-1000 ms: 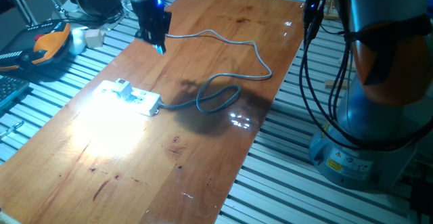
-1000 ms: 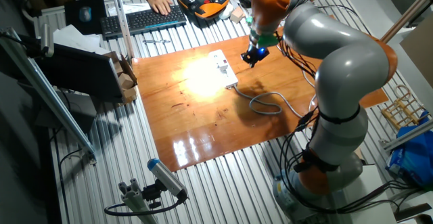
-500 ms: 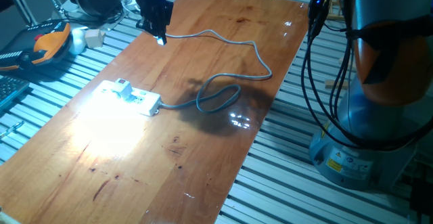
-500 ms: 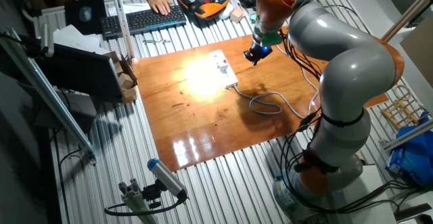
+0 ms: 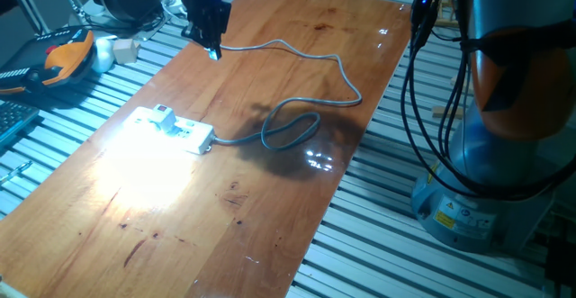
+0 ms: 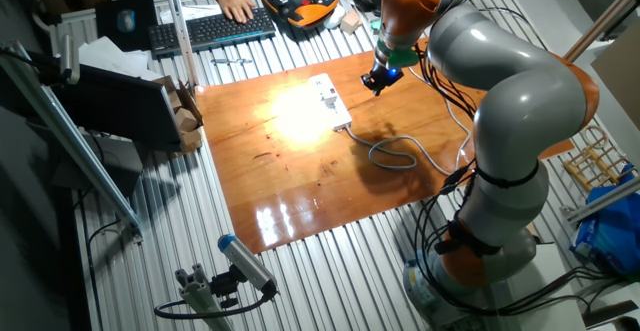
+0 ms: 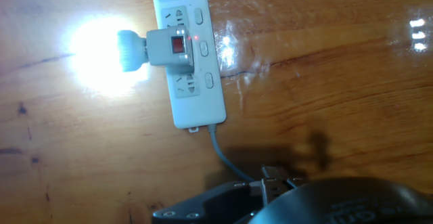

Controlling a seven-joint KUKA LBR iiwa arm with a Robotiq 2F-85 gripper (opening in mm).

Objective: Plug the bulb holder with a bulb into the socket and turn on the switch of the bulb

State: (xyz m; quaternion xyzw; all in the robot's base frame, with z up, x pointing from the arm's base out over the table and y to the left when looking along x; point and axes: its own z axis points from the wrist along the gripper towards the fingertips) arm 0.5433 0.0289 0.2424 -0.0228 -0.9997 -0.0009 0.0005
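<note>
- The bulb [image 7: 101, 45] itself is lost in its own white glare
- The socket [image 7: 189, 48] is cut off by the hand view's top edge
- Whether the pincer [image 5: 212, 49] is parted is too small to tell

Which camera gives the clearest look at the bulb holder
The hand view: the bulb holder sits plugged into the socket, red switch visible, bulb glowing. Both fixed views show only a small white shape amid glare.
</note>
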